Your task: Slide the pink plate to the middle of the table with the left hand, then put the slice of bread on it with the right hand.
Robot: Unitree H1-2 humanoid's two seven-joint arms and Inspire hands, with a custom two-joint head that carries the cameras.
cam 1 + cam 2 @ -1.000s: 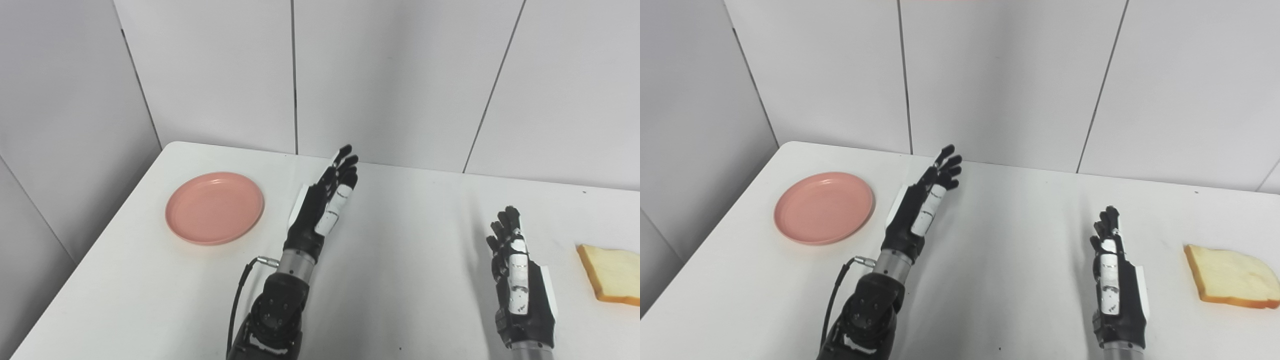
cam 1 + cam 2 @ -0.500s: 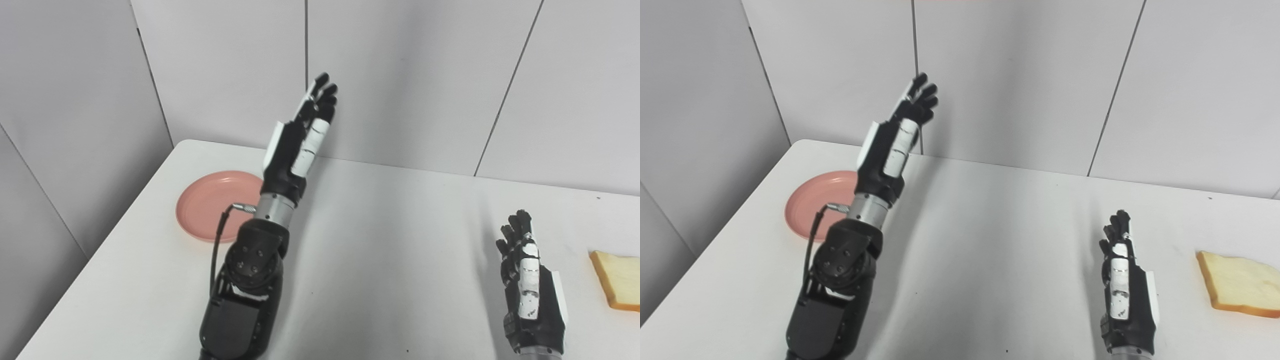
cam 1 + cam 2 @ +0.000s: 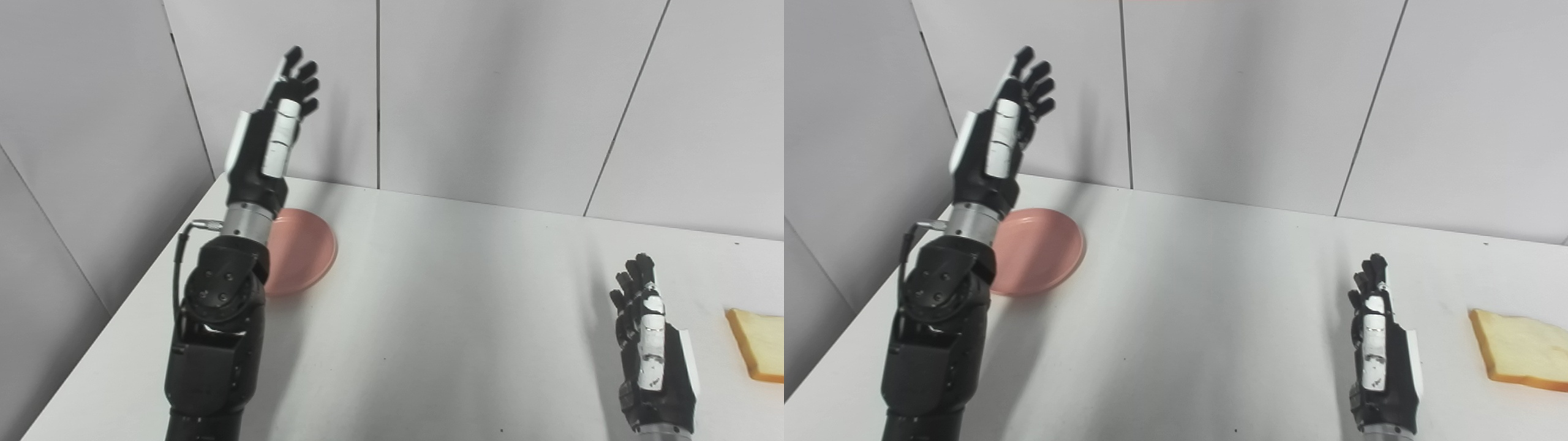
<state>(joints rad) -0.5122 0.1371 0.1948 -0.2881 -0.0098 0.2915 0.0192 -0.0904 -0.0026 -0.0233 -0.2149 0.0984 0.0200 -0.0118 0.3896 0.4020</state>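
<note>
Bare lab booth (grey wall panels (image 3: 490, 92), white table (image 3: 441, 318))

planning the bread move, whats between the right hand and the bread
Nothing: only bare white table lies between the right hand and the bread. The right eye view shows the stretch best.

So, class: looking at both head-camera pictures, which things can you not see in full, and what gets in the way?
- Pink plate: its left part is hidden behind the raised left arm in both views.
- Slice of bread: cut off by the right edge in the left eye view; less so in the right eye view.
- Right robot hand: seen from the back, so its palm is hidden.
</note>
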